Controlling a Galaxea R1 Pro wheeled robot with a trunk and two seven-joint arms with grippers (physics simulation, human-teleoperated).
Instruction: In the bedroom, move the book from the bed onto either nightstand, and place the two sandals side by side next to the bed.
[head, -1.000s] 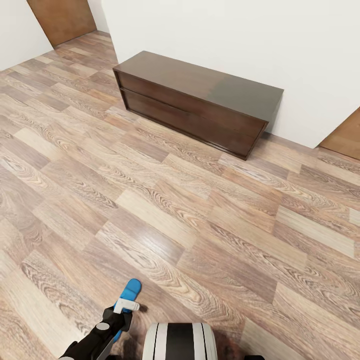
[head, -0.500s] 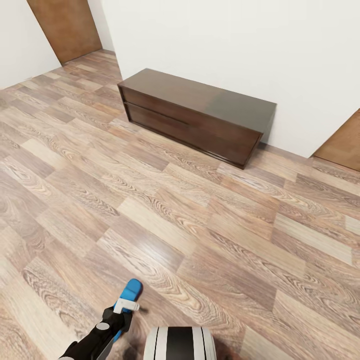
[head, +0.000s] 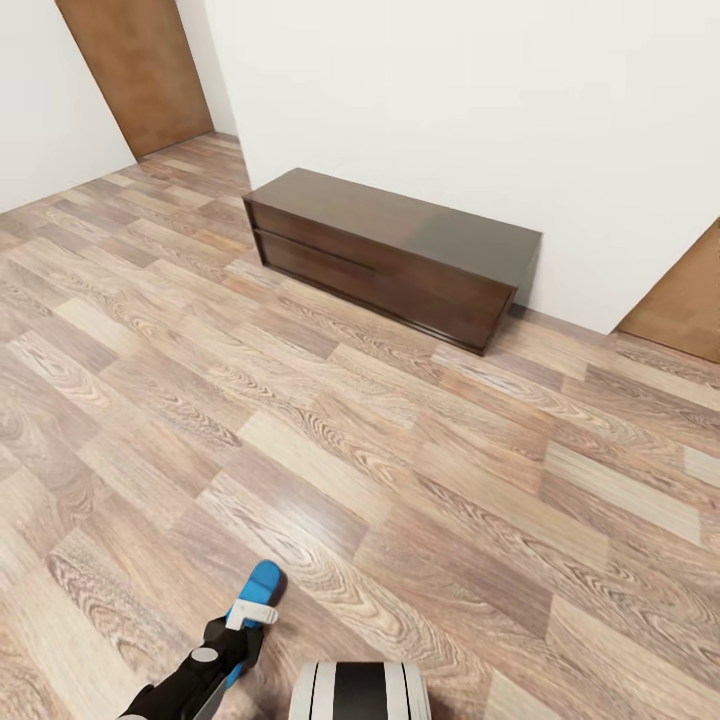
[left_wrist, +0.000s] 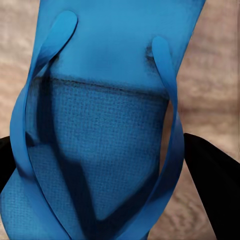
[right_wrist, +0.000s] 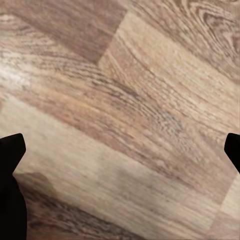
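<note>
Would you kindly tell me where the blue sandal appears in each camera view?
Head view: the sandal sits low and left of centre, held by the left gripper.
Left wrist view: it spans most of the picture.
Right wrist view: not in it.
Shared landmark: the wood-plank floor.

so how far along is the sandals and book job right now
Nothing looks finished from here. In hand: the left claw is shut on one blue sandal, carried above the wood floor. The right claw is open with only floor beneath it. Ahead stands a long dark bench against the white wall. Left: set this sandal by the bed, pair the second with it, and put the book on a nightstand.
</note>
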